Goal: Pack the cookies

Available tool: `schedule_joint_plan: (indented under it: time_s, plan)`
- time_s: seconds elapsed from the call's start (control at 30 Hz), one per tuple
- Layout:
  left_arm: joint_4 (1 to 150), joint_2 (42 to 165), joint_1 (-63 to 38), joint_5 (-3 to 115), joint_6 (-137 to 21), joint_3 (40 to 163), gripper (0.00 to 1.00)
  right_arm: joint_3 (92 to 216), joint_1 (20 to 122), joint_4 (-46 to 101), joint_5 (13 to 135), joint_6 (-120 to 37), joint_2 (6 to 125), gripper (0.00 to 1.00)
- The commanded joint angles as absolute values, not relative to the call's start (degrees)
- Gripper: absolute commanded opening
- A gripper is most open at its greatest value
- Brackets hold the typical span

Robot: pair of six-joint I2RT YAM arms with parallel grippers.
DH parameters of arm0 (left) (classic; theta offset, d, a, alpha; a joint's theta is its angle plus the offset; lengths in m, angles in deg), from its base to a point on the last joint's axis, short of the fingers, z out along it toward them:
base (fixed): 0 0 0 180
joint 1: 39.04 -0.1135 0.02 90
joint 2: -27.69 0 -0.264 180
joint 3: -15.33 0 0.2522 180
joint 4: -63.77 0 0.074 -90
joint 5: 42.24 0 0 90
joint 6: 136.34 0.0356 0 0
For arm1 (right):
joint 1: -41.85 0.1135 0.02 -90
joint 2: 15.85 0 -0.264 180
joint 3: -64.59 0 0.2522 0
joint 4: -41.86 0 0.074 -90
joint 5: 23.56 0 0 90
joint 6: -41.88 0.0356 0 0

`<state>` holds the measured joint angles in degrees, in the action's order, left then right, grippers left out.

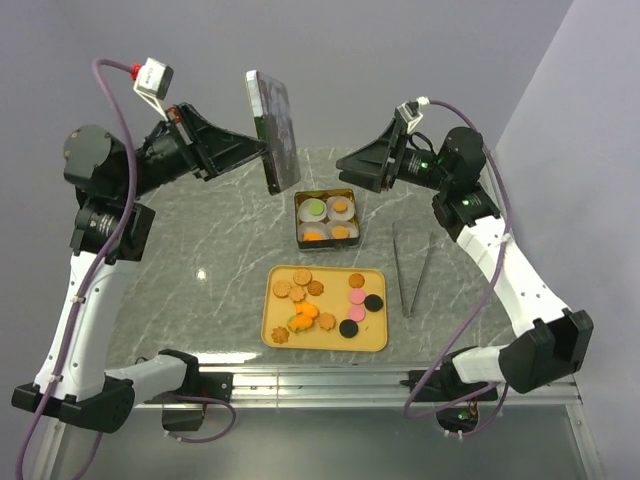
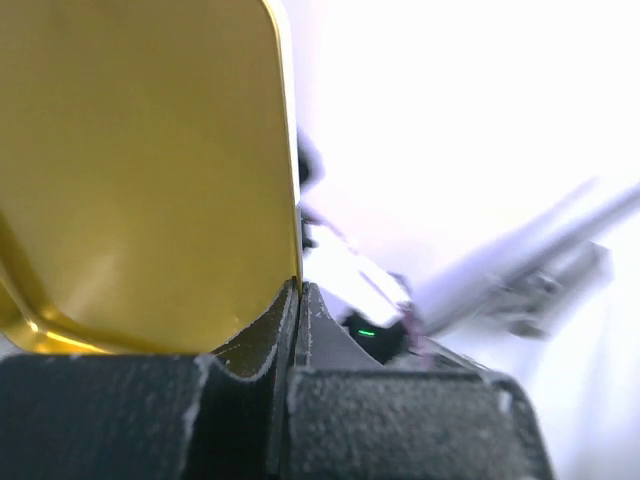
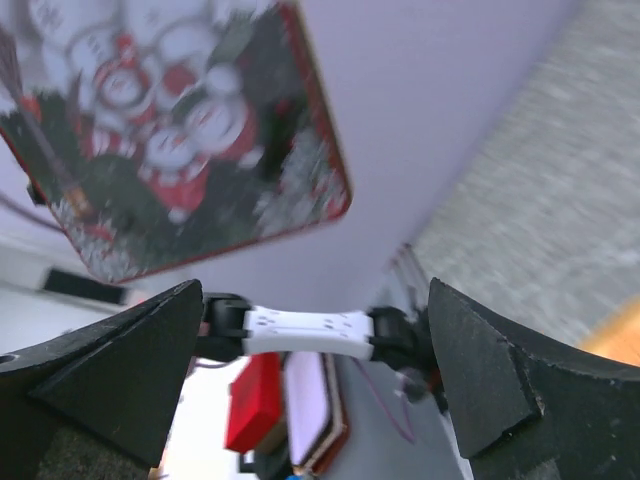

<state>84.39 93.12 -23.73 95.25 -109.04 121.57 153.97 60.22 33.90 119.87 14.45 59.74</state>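
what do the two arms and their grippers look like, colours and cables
Left arm and right arm: white links between bulky black joints, each trailing a purple cable. Left gripper and right gripper have black wedge-shaped fingers. A white box with a red plug tops the left wrist; a green light glows near the right wrist.

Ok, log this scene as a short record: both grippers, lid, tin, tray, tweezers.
left gripper: fingers shut on the lid's edge
lid: held upright in the air, off the tin
right gripper: fingers open, holding nothing
tin: open on the table, some cookies already inside
tray: yellow, in front of the tin, loose cookies on it
tweezers: lying on the table, to the right of the tray
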Motion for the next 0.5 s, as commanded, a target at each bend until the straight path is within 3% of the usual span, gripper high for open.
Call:
schedule_joint_plan:
  time_s: [0.0, 0.17, 0.47]
  plan:
    - [61.30, 92.03, -24.19, 104.45, -125.86, 120.85, 0.01, 153.50, 59.25, 57.78, 125.59, 30.16, 61.75, 1.00]
    - [52.76, 90.80, -24.19, 104.89, -132.80, 118.83, 0.01, 155.25, 59.25, 66.58, 126.65, 35.55, 63.95, 1.00]
    - [42.39, 89.39, -24.28, 103.93, -140.19, 113.73, 0.01, 160.79, 61.63, 63.51, 125.59, 33.26, 64.39, 1.00]
